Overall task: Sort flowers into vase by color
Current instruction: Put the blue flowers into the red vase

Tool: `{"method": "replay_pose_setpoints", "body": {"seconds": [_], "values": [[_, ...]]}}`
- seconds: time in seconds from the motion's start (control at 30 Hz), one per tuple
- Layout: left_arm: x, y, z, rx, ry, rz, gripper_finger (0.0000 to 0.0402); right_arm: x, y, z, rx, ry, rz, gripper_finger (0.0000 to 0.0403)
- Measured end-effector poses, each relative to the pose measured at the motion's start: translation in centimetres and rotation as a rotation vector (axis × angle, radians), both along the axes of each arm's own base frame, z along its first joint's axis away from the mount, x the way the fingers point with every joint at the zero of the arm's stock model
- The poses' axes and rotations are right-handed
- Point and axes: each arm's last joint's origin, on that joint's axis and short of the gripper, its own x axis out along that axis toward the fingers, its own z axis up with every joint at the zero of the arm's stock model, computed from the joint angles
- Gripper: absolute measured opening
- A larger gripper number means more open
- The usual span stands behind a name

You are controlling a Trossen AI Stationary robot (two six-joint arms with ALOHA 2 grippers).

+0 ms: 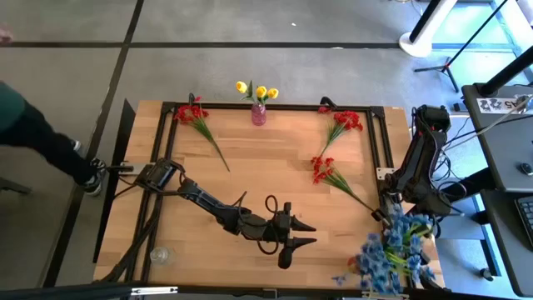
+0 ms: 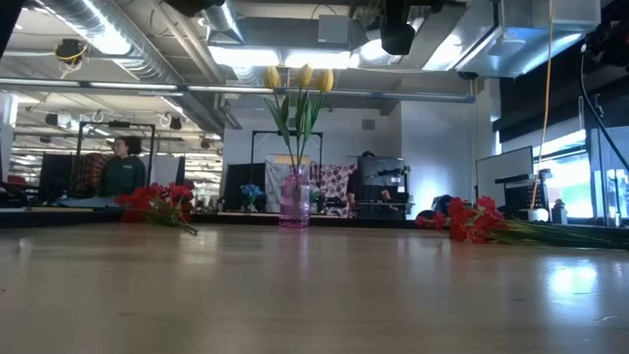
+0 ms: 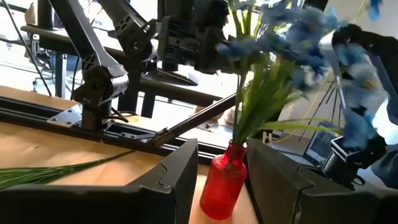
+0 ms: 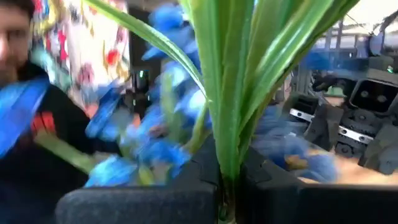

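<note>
The blue flowers (image 1: pixel 391 254) are gathering at the tabletop's (image 1: pixel 275 167) near right corner, where the right gripper (image 4: pixel 224 199) is pinching a bundle of their green stems between nearly closed jaws, blooms fanning out past the fingers. In the left wrist view those stems are standing roughly upright in a red vase (image 3: pixel 222 183), leaning a little, heads up.

The yellow flowers (image 1: pixel 256 89) are already standing upright in a pink vase (image 1: pixel 259 114) at the far edge. Three red flowers are lying flat: one (image 1: pixel 198 119) at the far left with its stem trailing toward the middle, one (image 1: pixel 340 125) at the far right, and one (image 1: pixel 331 172) just below it with its stem running toward the right arm's base.

These stems look light, thin and springy, so the blooms will likely wobble and snag; a hold low on the bare stem seems safest.

The left gripper (image 1: pixel 293 236) is hovering over the near middle, jaws partly open and holding nothing, pointing toward the red vase. A small clear vessel (image 1: pixel 158 255) is standing at the near left corner.
</note>
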Motion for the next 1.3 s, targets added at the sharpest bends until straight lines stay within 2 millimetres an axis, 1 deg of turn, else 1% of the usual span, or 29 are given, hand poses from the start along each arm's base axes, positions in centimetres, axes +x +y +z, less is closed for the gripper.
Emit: {"method": "replay_pose_setpoints", "body": {"seconds": [0.1, 0.3, 0.43, 0.63, 0.87, 0.97, 1.1, 1.23, 1.3], "values": [[0.0, 0.0, 0.0, 0.0, 0.0, 0.0, 0.0135, 0.0, 0.5, -0.5, -0.073, -0.032, 0.024, 0.001], [0.0, 0.0, 0.0, 0.002, 0.0, -0.001, 0.0135, 0.1, 0.9, -1.4, -0.136, -0.018, 0.006, 0.0012], [0.0, -0.1, 0.0, 0.008, 0.0, -0.001, 0.0135, 0.2, 0.9, -2.0, -0.167, 0.026, -0.026, 0.001], [0.0, -0.1, 0.0, -0.017, -0.001, -0.002, 0.0135, 0.3, 0.8, -2.8, -0.2, 0.089, -0.066, 0.003], [-0.1, -0.3, 0.1, -0.046, 0.01, -0.033, 0.0135, 0.3, 0.6, -3.8, -0.216, 0.183, -0.105, 0.0034], [-0.2, 0.2, 0.4, -0.079, 0.077, -0.021, 0.0135, 0.3, 0.6, -4.0, -0.192, 0.216, -0.112, 0.0057], [-0.5, 1.9, 1.6, -0.084, 0.184, 0.072, 0.0135, 0.4, 0.5, -4.0, -0.193, 0.224, -0.136, 0.0112], [-1.4, 3.6, 3.0, -0.115, 0.298, 0.184, 0.0135, 0.5, 0.9, -3.0, -0.228, 0.224, -0.165, 0.0169], [-2.1, 4.4, 3.4, -0.123, 0.362, 0.24, 0.0135, 0.5, 1.3, -2.1, -0.258, 0.23, -0.17, 0.0195]]}}
